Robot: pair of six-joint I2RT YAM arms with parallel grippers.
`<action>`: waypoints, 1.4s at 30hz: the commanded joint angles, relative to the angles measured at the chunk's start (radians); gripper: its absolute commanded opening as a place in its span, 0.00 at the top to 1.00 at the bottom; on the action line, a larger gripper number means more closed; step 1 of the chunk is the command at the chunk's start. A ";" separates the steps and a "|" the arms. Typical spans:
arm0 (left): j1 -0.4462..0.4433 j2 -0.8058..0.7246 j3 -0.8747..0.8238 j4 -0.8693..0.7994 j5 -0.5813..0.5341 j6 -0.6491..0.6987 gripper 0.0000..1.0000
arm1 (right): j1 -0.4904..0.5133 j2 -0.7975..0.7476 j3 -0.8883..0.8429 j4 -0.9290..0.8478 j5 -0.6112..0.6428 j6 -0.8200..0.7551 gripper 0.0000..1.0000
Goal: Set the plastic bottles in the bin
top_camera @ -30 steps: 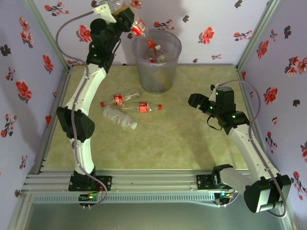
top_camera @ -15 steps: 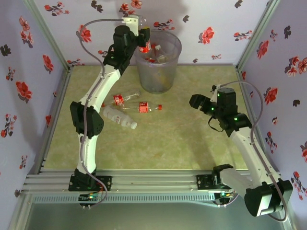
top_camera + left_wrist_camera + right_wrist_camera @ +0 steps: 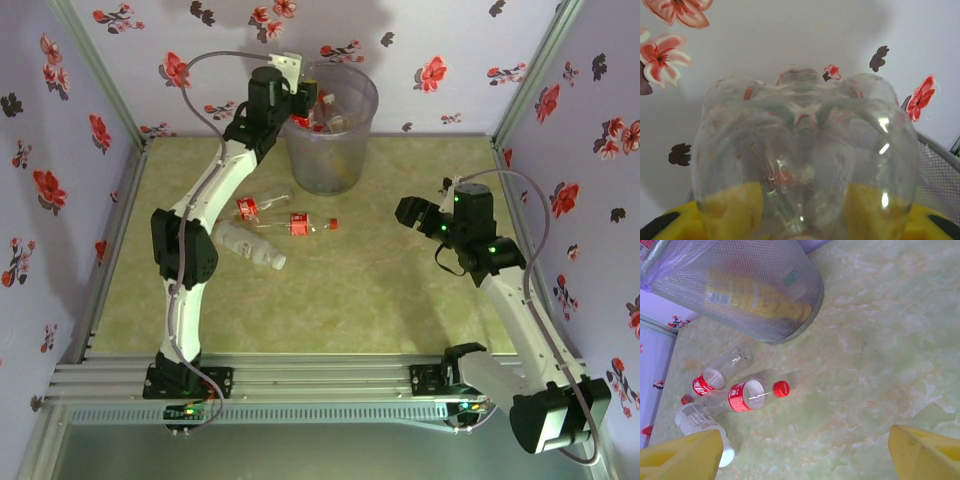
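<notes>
My left gripper (image 3: 299,99) is shut on a clear plastic bottle (image 3: 805,150) with a red label, held at the left rim of the translucent grey bin (image 3: 327,140). In the left wrist view the bottle's base sits between the yellow fingers (image 3: 732,210). The bin holds several bottles, one of them yellow (image 3: 757,302). Two red-labelled bottles (image 3: 300,224) (image 3: 250,207) and a white-capped clear bottle (image 3: 250,246) lie on the floor left of centre. My right gripper (image 3: 408,212) hovers open and empty to their right, its fingertips (image 3: 682,457) wide apart.
Floral walls enclose the green marbled floor (image 3: 360,290) on three sides. The bin stands against the back wall. An aluminium rail (image 3: 320,380) with both arm bases runs along the near edge.
The left arm has swung right and down, bringing the held bottle from high at the back left to the bin's rim. The right arm has barely moved.
</notes>
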 commanded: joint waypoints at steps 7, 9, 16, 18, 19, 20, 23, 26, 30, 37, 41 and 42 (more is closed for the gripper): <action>-0.004 -0.002 -0.004 -0.016 0.030 0.008 0.29 | 0.006 -0.016 -0.008 -0.005 0.024 -0.010 0.13; -0.006 -0.005 0.010 -0.019 0.037 0.004 0.25 | 0.005 -0.014 -0.009 -0.002 0.024 -0.009 0.13; -0.008 -0.017 0.043 -0.030 0.048 -0.003 0.22 | 0.006 -0.011 -0.010 0.003 0.022 -0.006 0.13; -0.010 -0.023 0.044 -0.032 0.049 -0.004 0.22 | 0.006 -0.011 -0.010 0.003 0.022 -0.007 0.13; -0.009 -0.027 0.045 -0.031 0.049 -0.006 0.22 | 0.007 -0.011 -0.010 0.002 0.021 -0.007 0.13; -0.011 -0.030 0.045 -0.032 0.052 -0.007 0.22 | 0.006 -0.011 -0.011 0.002 0.021 -0.006 0.13; -0.010 -0.042 0.043 -0.034 0.060 -0.014 0.22 | 0.005 -0.010 -0.010 0.005 0.020 -0.004 0.13; -0.011 -0.061 0.036 -0.043 0.062 -0.025 0.22 | 0.007 -0.010 -0.009 0.004 0.020 -0.005 0.13; -0.011 -0.108 0.000 -0.051 0.063 -0.017 0.22 | 0.006 -0.011 -0.007 0.005 0.020 -0.007 0.13; 0.001 -0.291 -0.173 -0.097 0.058 0.037 0.18 | 0.006 -0.006 -0.007 0.004 0.027 -0.013 0.13; 0.031 -0.440 -0.326 -0.200 0.033 0.001 0.15 | 0.007 0.001 -0.008 0.011 0.028 -0.011 0.13; 0.043 -0.477 -0.373 -0.215 0.030 -0.034 0.15 | 0.007 0.000 -0.011 0.013 0.029 -0.010 0.13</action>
